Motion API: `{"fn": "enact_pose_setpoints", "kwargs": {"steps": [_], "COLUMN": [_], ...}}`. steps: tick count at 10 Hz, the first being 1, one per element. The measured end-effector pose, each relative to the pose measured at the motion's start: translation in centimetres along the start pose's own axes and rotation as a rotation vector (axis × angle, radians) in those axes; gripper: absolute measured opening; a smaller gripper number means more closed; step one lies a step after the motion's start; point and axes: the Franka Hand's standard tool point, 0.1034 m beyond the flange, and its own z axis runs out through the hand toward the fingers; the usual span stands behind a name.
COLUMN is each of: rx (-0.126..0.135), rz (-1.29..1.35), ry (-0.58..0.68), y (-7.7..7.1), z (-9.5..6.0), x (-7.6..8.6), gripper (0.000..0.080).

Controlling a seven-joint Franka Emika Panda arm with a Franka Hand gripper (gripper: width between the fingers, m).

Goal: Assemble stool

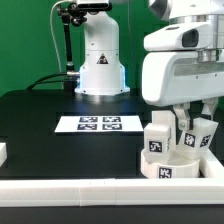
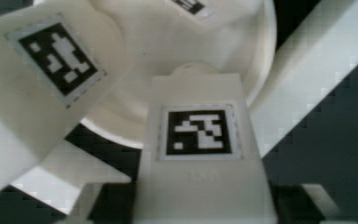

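The stool's parts cluster at the exterior view's right: the round white seat (image 1: pixel 163 167) lies low near the front wall, with tagged leg blocks (image 1: pixel 156 141) standing on it. My gripper (image 1: pixel 187 124) hangs right above this cluster. In the wrist view my gripper (image 2: pixel 208 206) is shut on one white leg block (image 2: pixel 201 150), whose square tag faces the camera. Dark finger pads (image 2: pixel 137 200) press its two sides. Past it lies the round seat (image 2: pixel 167 70), and a second tagged leg block (image 2: pixel 60 62) leans beside the first.
The marker board (image 1: pixel 98 124) lies flat in the middle of the black table. The robot's white base (image 1: pixel 100 62) stands behind it. A white wall (image 1: pixel 80 190) runs along the front edge, and a small white piece (image 1: pixel 3 152) sits at the far left.
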Motion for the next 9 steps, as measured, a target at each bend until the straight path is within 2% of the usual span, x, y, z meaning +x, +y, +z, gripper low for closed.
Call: {"fn": "enact_pose_setpoints", "kwargs": {"steps": [3, 7, 9], "rx": [0.0, -0.001, -0.012], "rz": [0.111, 0.477, 0.698], "ry": [0.0, 0.002, 0.041], "y": [0.08, 0.39, 0.34], "z": [-0.01, 0.06, 0.15], "x": [-0.02, -0.25, -0.1], "gripper": [0.0339, 0.034, 0.034]}}
